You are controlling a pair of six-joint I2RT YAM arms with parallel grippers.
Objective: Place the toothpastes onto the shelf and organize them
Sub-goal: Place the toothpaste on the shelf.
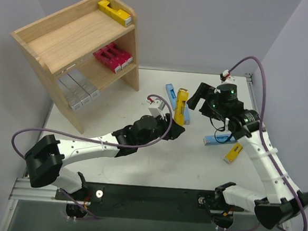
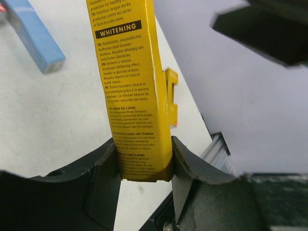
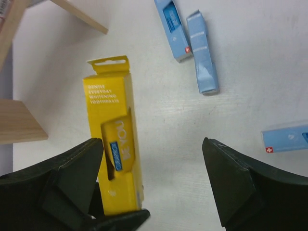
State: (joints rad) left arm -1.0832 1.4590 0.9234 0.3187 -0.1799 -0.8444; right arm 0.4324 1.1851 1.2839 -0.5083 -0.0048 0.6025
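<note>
My left gripper (image 1: pixel 175 128) is shut on the lower end of a yellow toothpaste carton (image 1: pixel 181 107) and holds it upright over mid-table; in the left wrist view the carton (image 2: pixel 132 86) sits clamped in the gripper (image 2: pixel 144 163). My right gripper (image 1: pixel 197 100) is open and empty just right of it; in the right wrist view the gripper (image 3: pixel 154 183) stands wide, the carton (image 3: pixel 115 154) by its left finger. The wooden shelf (image 1: pixel 59 40) holds one yellow carton (image 1: pixel 114 12) on top, magenta (image 1: pixel 113 57) and silver cartons (image 1: pixel 79 89) below.
Light blue cartons lie on the table: two (image 1: pixel 170 93) behind the held carton, one (image 1: pixel 218 139) under the right arm; the right wrist view shows two together (image 3: pixel 202 53) and a third (image 3: pixel 286 137). Another yellow carton (image 1: pixel 233 153) lies at the right.
</note>
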